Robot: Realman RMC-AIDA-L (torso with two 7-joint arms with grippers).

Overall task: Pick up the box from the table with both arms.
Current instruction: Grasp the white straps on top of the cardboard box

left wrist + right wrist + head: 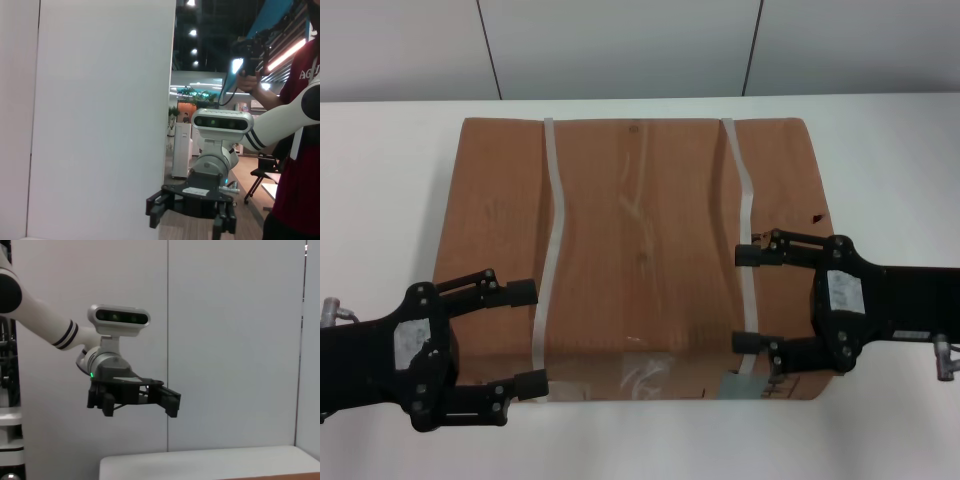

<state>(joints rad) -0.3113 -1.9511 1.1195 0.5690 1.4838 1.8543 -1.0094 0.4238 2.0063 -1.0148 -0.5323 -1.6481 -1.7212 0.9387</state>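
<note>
1. The left gripper (525,337) is hanging with fingers spread over the box's near-left corner, its arm cut off.
2. The strapped cardboard box (640,230) is lying on the white table (880,150).
3. The right gripper (750,300) is hovering spread above the box's right strap (744,200).

Behind the desk you have a pale panelled wall (620,45) with dark vertical seams. Through the left wrist view you can see a person in a dark red shirt (300,165) holding up a dark device (252,55), a white kiosk (181,150), potted plants (192,92) and bright ceiling lights (192,32).
</note>
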